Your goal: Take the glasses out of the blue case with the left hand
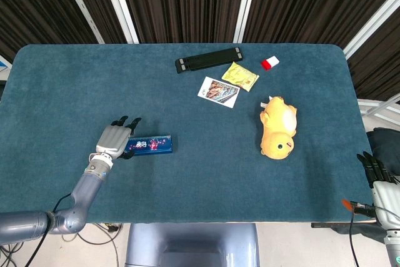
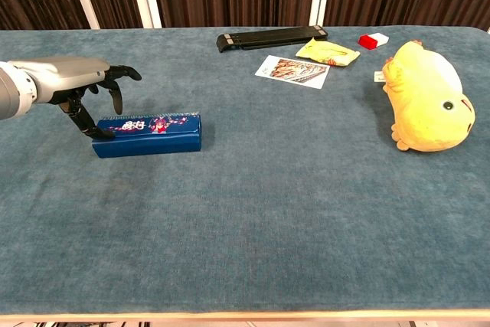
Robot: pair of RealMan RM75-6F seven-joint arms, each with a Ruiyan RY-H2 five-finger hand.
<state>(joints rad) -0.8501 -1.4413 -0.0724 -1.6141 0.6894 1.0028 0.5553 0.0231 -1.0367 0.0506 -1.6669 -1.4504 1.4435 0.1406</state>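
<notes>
The blue case (image 1: 150, 146) (image 2: 149, 134) lies shut on the teal table (image 1: 200, 179), left of centre about midway between the front and back edges, with its long side running left to right. No glasses show. My left hand (image 1: 115, 139) (image 2: 84, 82) is at the case's left end, fingers spread and curled down over it. The thumb tip reaches the end face and nothing is gripped. My right hand (image 1: 377, 170) hangs off the table's right front corner, fingers extended and holding nothing. It does not appear in the chest view.
A yellow plush toy (image 1: 279, 132) (image 2: 429, 97) lies right of centre. At the back are a black bar (image 1: 208, 60) (image 2: 272, 37), a picture card (image 1: 219, 92) (image 2: 292, 71), a yellow packet (image 1: 240, 76) (image 2: 328, 52) and a small red-and-white box (image 1: 270, 62) (image 2: 374, 40).
</notes>
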